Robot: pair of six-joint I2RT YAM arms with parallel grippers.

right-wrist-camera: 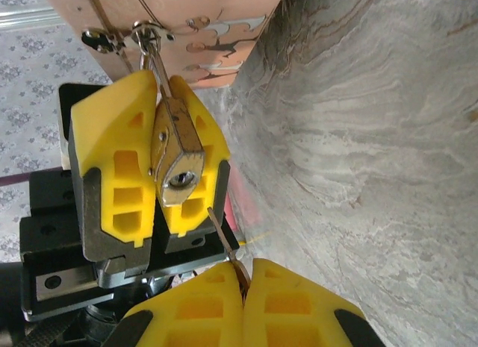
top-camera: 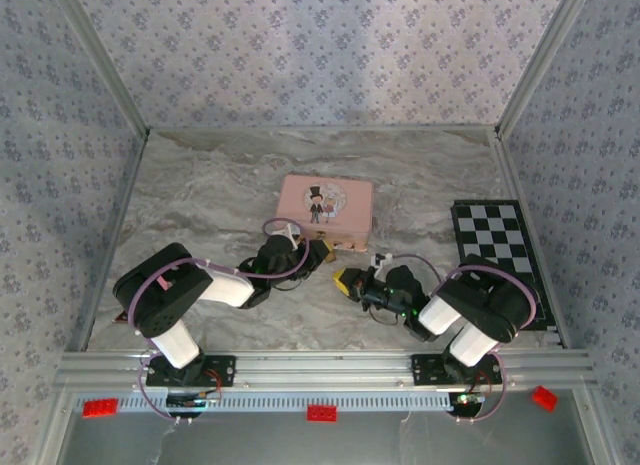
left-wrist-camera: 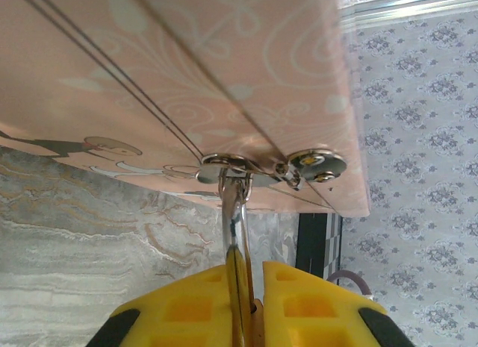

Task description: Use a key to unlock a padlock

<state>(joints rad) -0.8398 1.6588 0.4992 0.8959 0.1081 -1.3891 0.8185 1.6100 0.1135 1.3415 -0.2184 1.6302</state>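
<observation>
Right wrist: left gripper (right-wrist-camera: 159, 82) jaws clamp padlock (right-wrist-camera: 177, 157); right gripper (right-wrist-camera: 243, 276) pinches key (right-wrist-camera: 222, 231).

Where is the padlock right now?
In the right wrist view, the padlock is clamped in the left gripper, hanging from the hasp on the pink tin, with the key in the right gripper just below its keyhole.

key (right-wrist-camera: 224, 236) mostly hidden, padlock (right-wrist-camera: 177, 157) sides covered
</observation>
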